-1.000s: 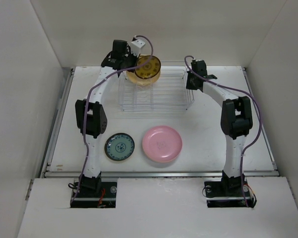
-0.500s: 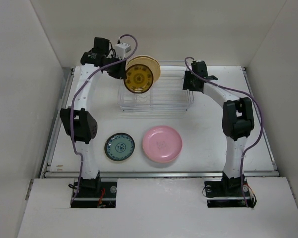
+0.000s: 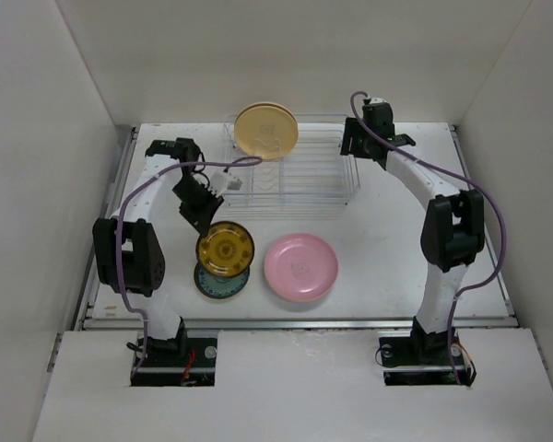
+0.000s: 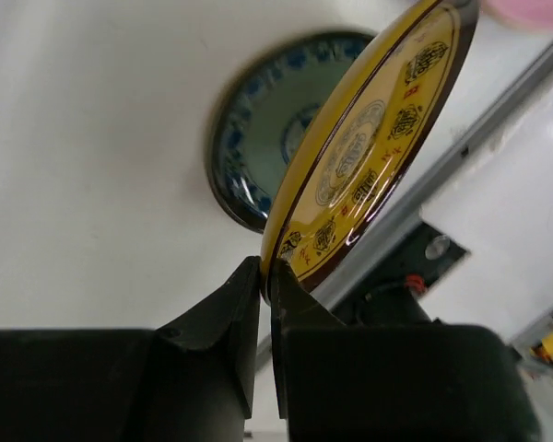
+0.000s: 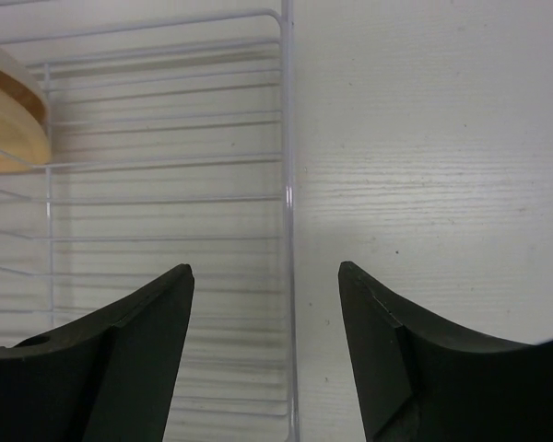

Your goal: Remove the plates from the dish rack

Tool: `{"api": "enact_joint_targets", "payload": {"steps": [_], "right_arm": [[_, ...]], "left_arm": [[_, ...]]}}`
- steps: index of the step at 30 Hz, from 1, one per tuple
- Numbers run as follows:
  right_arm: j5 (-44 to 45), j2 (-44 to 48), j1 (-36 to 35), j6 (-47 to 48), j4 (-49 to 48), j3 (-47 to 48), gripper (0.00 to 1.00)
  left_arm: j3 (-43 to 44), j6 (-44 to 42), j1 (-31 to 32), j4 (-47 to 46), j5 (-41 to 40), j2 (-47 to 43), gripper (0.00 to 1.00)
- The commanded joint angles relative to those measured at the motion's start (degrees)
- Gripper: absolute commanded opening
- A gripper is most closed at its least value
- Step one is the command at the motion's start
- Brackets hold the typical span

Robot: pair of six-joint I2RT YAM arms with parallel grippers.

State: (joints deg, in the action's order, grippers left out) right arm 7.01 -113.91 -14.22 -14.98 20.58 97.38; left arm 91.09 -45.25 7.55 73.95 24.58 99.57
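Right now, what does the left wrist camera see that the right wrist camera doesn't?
Only the left wrist view: the left gripper shut on the rim of the yellow plate, holding it tilted over the teal plate, with a sliver of the pink plate in the top corner.
Only the right wrist view: the open right gripper over the edge of the rack, and the edge of the cream plate in the rack.
Both: the white table.
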Motion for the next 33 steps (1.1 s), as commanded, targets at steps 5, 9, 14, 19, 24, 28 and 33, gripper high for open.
{"api": "enact_joint_targets", "payload": {"steps": [5,9,14,19,24,28,33], "right_arm": [[-0.8,6.6,-2.0,0.1,0.3,-1.2,0.7],[-0.8,9.8,-2.6,0.1,1.5,-2.8,0.7],[-1.3,12.7,-3.7,0.1,1.0,-5.3,0.7],[-4.4,13.2,-4.8,1.3,1.5,-5.3,0.71],[-6.7,13.7,-5.8,2.3,2.0,-4.0,0.71],[-8.7,13.0,-7.7,3.6,1.9,-1.8,0.71],[-12.4,5.0,-9.5,8.2,1.9,8.3,0.66]], "left_arm": [[-12.1,-5.6,0.6,3.6,-1.5,0.8,0.0],[-12.7,-5.0,0.6,2.5,-2.0,3.3,0.0],[-12.7,-2.8,0.6,1.2,-3.7,4.9,0.24],[-13.3,1.1,0.6,-5.0,-5.8,2.9,0.31],[-14.4,6.1,0.1,-9.2,-7.3,-0.5,0.32],[-15.1,9.3,-1.2,-12.4,-9.3,-5.8,0.32],[-15.6,16.4,-3.5,-18.9,-11.4,-10.9,0.32]]}}
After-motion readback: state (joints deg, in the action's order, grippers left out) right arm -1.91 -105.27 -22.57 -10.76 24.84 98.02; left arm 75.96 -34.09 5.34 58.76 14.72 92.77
